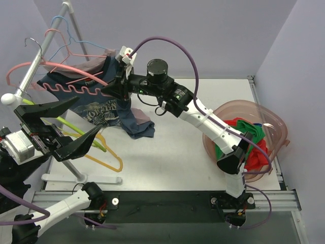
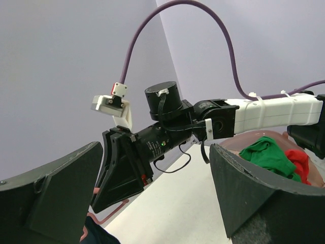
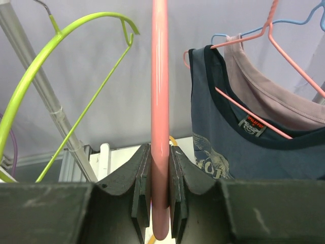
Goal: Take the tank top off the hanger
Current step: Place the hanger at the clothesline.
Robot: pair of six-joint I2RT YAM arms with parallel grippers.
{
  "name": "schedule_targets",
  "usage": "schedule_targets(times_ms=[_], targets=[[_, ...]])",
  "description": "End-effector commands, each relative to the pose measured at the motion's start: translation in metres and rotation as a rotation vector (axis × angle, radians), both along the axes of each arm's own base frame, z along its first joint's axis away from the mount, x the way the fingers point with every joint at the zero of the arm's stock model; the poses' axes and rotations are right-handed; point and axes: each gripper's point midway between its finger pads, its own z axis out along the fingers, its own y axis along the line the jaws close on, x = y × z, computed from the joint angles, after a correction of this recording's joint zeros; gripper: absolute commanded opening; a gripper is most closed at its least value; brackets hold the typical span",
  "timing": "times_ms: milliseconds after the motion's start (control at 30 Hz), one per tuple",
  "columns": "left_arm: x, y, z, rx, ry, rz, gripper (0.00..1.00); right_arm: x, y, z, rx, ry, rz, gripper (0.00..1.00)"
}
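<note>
Nearest me, at about 8 o'clock in the overhead view, my left gripper [image 1: 89, 115] hangs with its jaws spread wide and nothing between them. It sits over the near left edge of the table [image 1: 172, 147]. A lime-green hanger [image 1: 65, 122] runs just under its fingers, and a yellow hanger [image 1: 109, 158] lies flat on the table just past them, toward 5 o'clock.

From there toward 3 o'clock the tabletop past the navy tank top's hem is bare up to the pink translucent basket [image 1: 277, 124]. The basket overhangs the right edge and holds red and green clothes [image 1: 245, 133]. My right arm's elbow sits against its near rim.

Farther out, at about 11 o'clock, my right gripper [image 1: 112, 87] is pressed together on the thick pink hanger [image 3: 159, 101]. The wrist camera shows the tube pinched upright between both pads.

The navy tank top [image 1: 101, 109] hangs just at 3 o'clock of that tube in the wrist view. A thin pink wire crosses its neck opening and a mauve garment [image 3: 274, 96] hangs behind it. Overhead, its lower hem drapes onto the table below the gripper.

The rack's silver rail [image 1: 31, 68] runs along the far left, close to the wall, leaving little room on that side.
</note>
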Motion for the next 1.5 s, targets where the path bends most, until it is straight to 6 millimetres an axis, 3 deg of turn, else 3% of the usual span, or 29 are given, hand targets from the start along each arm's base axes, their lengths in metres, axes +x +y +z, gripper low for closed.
schedule_targets(times_ms=[0, 167, 267, 300, 367, 500, 533, 600, 633, 733, 767, 867, 967, 1100, 1267, 1300, 1333, 1367, 1400, 1467], targets=[[-0.001, -0.003, 0.001, -0.01, 0.008, -0.022, 0.97, -0.005, -0.001, 0.041, 0.108, -0.045, -0.003, 0.0], [-0.001, 0.006, 0.004, -0.015, 0.003, 0.015, 0.97, -0.003, -0.002, 0.025, 0.088, 0.027, -0.015, 0.0], [0.002, 0.008, 0.003, -0.006, 0.004, 0.038, 0.97, -0.002, -0.006, 0.02, 0.085, 0.071, -0.033, 0.14], [0.002, 0.009, 0.004, 0.003, -0.006, 0.048, 0.97, -0.002, -0.006, 0.011, 0.071, 0.094, -0.039, 0.25], [0.004, 0.009, 0.0, 0.024, 0.001, 0.056, 0.97, -0.002, -0.017, 0.016, 0.084, 0.117, -0.068, 0.37], [0.009, 0.018, 0.004, -0.002, 0.02, 0.105, 0.97, 0.003, -0.046, -0.012, 0.108, 0.275, -0.229, 0.55], [0.014, 0.025, 0.004, -0.025, 0.04, 0.144, 0.97, -0.003, -0.058, -0.032, 0.098, 0.308, -0.262, 0.57], [0.017, 0.028, 0.004, -0.036, 0.053, 0.167, 0.97, 0.0, -0.077, -0.046, 0.122, 0.356, -0.36, 0.59], [0.018, 0.03, 0.005, -0.044, 0.058, 0.175, 0.97, -0.007, -0.091, -0.065, 0.109, 0.379, -0.39, 0.59], [0.015, 0.033, 0.007, -0.056, 0.053, 0.174, 0.97, -0.014, -0.112, -0.09, 0.127, 0.455, -0.487, 0.59], [0.013, 0.033, 0.009, -0.062, 0.044, 0.167, 0.97, -0.019, -0.114, -0.121, 0.081, 0.493, -0.527, 0.59], [0.006, 0.036, 0.012, -0.072, 0.018, 0.151, 0.97, -0.027, -0.12, -0.172, -0.001, 0.564, -0.628, 0.59], [-0.002, 0.039, 0.016, -0.092, 0.011, 0.129, 0.97, -0.039, -0.11, -0.208, -0.061, 0.609, -0.664, 0.59], [-0.007, 0.04, 0.017, -0.099, 0.011, 0.109, 0.97, -0.055, -0.075, -0.258, -0.173, 0.628, -0.663, 0.57], [-0.019, 0.052, 0.024, -0.152, -0.014, 0.1, 0.97, -0.057, -0.035, -0.29, -0.213, 0.654, -0.665, 0.52], [-0.021, 0.055, 0.026, -0.163, -0.02, 0.101, 0.97, -0.056, -0.027, -0.31, -0.241, 0.665, -0.674, 0.5], [-0.023, 0.057, 0.028, -0.172, -0.024, 0.1, 0.97, -0.055, -0.019, -0.31, -0.234, 0.666, -0.667, 0.49], [-0.027, 0.061, 0.03, -0.182, -0.033, 0.1, 0.97, -0.056, -0.013, -0.315, -0.234, 0.671, -0.668, 0.49], [-0.028, 0.062, 0.031, -0.187, -0.035, 0.099, 0.97, -0.054, -0.01, -0.332, -0.25, 0.684, -0.688, 0.48], [-0.032, 0.065, 0.034, -0.189, -0.041, 0.095, 0.97, -0.053, -0.003, -0.337, -0.227, 0.692, -0.686, 0.48]])
